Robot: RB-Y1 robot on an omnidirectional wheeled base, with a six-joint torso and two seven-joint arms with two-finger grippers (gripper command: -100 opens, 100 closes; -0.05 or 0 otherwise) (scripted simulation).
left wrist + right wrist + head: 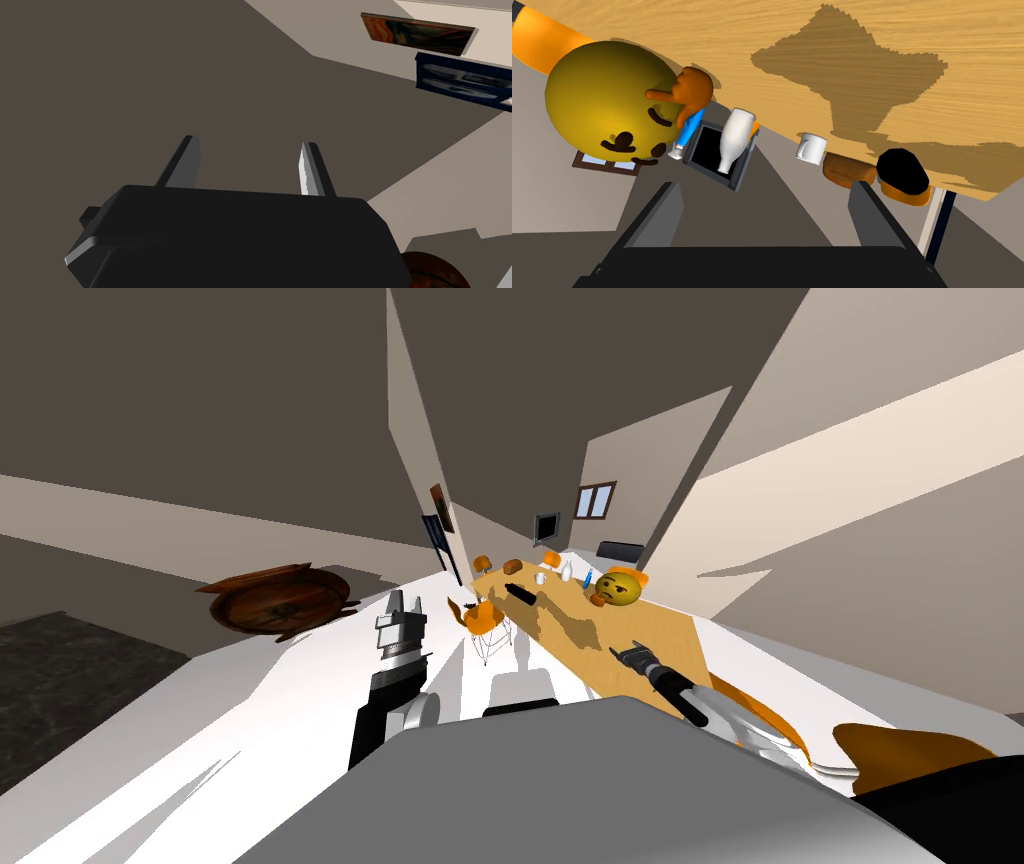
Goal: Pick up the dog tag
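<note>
A long wooden table [640, 633] runs away from me at the right. My right gripper [628, 653] hovers open over its near half, and its fingers [869, 210] stand wide apart with nothing between them. Beyond them on the table [862, 60] are a yellow frowning-face ball [607, 100], a blue tube [688, 132], a white bottle [734, 137], a white mug [810, 148] and a black cylinder [902, 170]. I cannot tell which small thing is the dog tag. My left gripper [405, 606] is raised, open and empty, left of the table.
Orange chairs [487, 618] stand along the table's left side, and another orange chair [900, 753] is near my right. A round dark wooden table [280, 600] sits further left. White floor lies between it and the long table.
</note>
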